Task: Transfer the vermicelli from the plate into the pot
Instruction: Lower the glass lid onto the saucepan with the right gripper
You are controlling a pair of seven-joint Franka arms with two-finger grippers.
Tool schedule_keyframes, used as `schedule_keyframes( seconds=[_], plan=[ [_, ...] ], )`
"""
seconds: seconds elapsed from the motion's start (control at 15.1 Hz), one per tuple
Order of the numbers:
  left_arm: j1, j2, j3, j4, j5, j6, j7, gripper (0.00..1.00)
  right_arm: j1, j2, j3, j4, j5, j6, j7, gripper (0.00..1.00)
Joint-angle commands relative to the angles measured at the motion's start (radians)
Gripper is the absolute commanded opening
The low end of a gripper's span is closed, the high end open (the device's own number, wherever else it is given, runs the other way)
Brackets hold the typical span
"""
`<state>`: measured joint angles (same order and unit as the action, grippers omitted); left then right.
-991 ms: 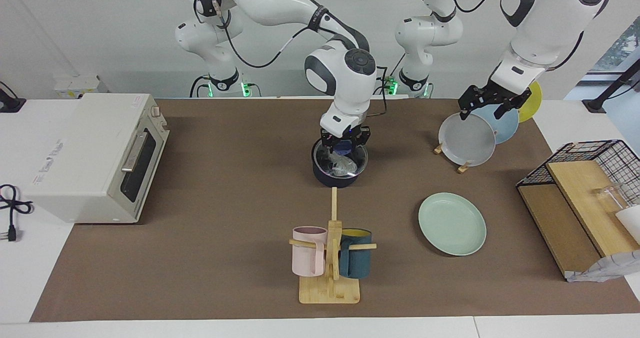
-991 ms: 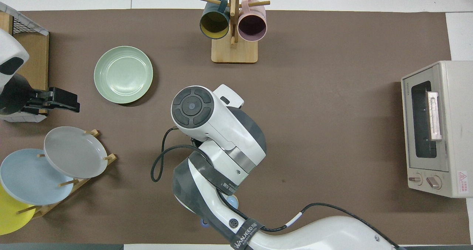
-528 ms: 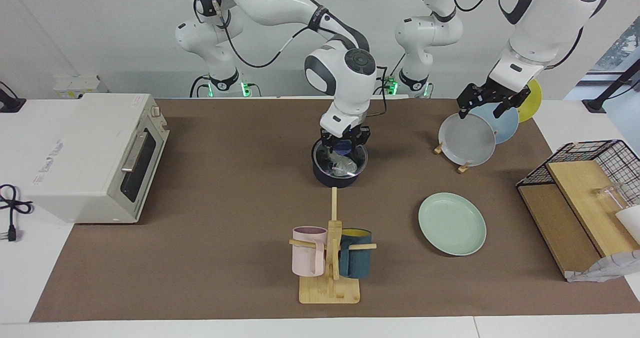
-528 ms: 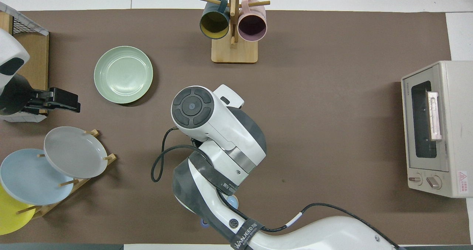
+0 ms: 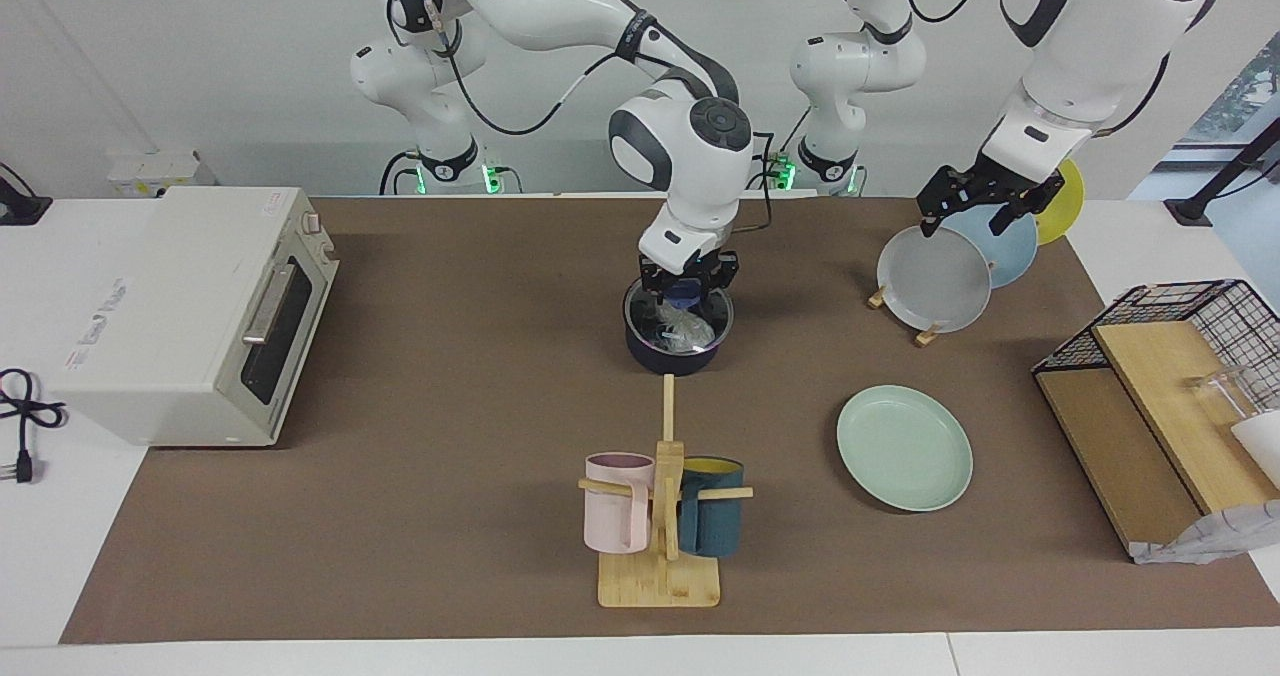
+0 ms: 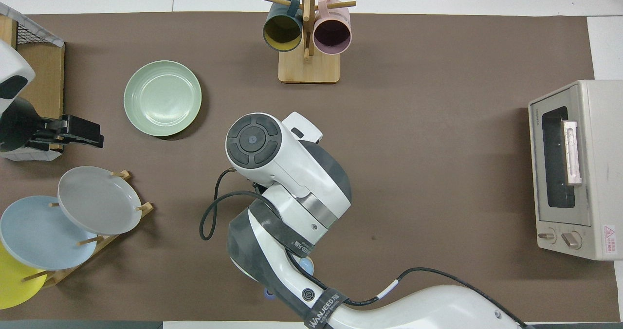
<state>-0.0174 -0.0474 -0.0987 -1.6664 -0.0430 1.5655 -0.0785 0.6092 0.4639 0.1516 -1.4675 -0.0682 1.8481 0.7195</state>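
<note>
The dark navy pot (image 5: 678, 354) stands in the middle of the table. A glass lid (image 5: 645, 324) with a blue knob lies on it. The whitish vermicelli (image 5: 688, 333) shows through the lid, inside the pot. My right gripper (image 5: 688, 291) is just over the lid, closed, with a finger on each side of the knob. In the overhead view the right arm hides the pot. The mint-green plate (image 5: 905, 446) lies bare toward the left arm's end; it also shows in the overhead view (image 6: 162, 98). My left gripper (image 5: 985, 206) hangs open over the plate rack.
A rack holds grey (image 5: 935, 281), light blue and yellow plates. A wooden mug tree (image 5: 662, 516) carries a pink and a dark teal mug. A toaster oven (image 5: 190, 311) stands at the right arm's end. A wire basket with wooden boards (image 5: 1160, 396) stands at the left arm's end.
My right hand has shifted very slightly over the lid. My left gripper has stayed still over the plate rack. Nothing else has moved.
</note>
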Motion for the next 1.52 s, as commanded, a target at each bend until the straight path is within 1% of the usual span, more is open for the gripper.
schedule_keyframes(
  seconds=[0.0,0.4,0.79,1.45],
  plan=[
    [0.001,-0.017,0.001,-0.009,0.026,-0.005,0.002,1.00,-0.012,-0.019,0.005,-0.033,0.002,-0.006,0.029,0.00],
    [0.001,-0.017,0.001,-0.009,0.026,-0.005,0.002,1.00,-0.019,-0.018,0.005,-0.011,0.010,-0.035,0.029,0.00],
    [0.001,-0.017,0.001,-0.009,0.026,-0.005,0.002,1.00,-0.035,-0.014,0.002,0.016,0.059,-0.050,0.029,0.00],
    [0.001,-0.017,0.001,-0.009,0.026,-0.005,0.002,1.00,-0.032,-0.013,0.002,0.006,0.068,-0.049,0.054,0.00]
  ],
)
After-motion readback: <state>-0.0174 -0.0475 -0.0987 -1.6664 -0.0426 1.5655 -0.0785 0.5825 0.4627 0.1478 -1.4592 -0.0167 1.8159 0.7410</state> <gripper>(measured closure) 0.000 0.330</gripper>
